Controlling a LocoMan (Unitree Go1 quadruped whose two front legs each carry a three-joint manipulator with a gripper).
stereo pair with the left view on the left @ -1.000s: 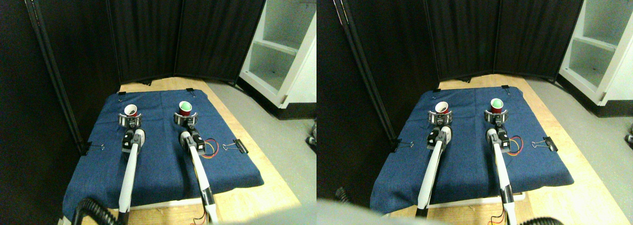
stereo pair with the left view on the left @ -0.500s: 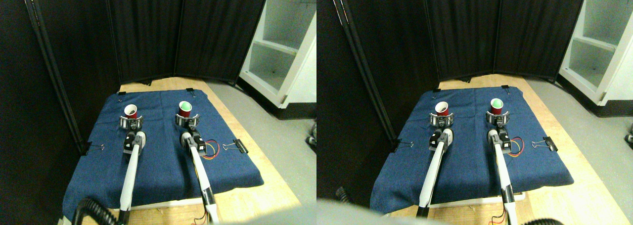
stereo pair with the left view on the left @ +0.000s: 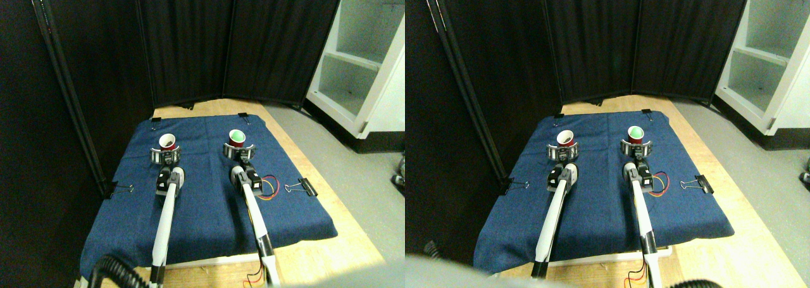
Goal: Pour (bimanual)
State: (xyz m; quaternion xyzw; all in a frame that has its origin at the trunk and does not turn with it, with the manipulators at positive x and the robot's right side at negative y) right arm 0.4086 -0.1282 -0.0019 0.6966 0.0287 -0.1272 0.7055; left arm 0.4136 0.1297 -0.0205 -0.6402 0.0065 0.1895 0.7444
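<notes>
Manipulators reach forward side by side, left end effector [stereo pair with the left view on the left: 166,152] at empty cup [stereo pair with the left view on the left: 167,141].

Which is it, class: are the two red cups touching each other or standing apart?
Apart. The stereo pair view shows blue cloth plainly between the left cup and the right cup.

Backdrop: black folding curtain screen [stereo pair with the left view on the left: 190,41], panels angled around the far and left sides, filling most of the upper view.
Work surface: pale wooden platform [stereo pair with the left view on the left: 316,174], covered by a dark blue cloth [stereo pair with the left view on the left: 209,206] held with black binder clips [stereo pair with the left view on the left: 308,187] at its edges.
Floor: grey, smooth [stereo pair with the left view on the left: 361,168], to the right of the platform.
Furniture: white open shelving unit [stereo pair with the left view on the left: 367,54] at upper right, shelves brightly lit.
</notes>
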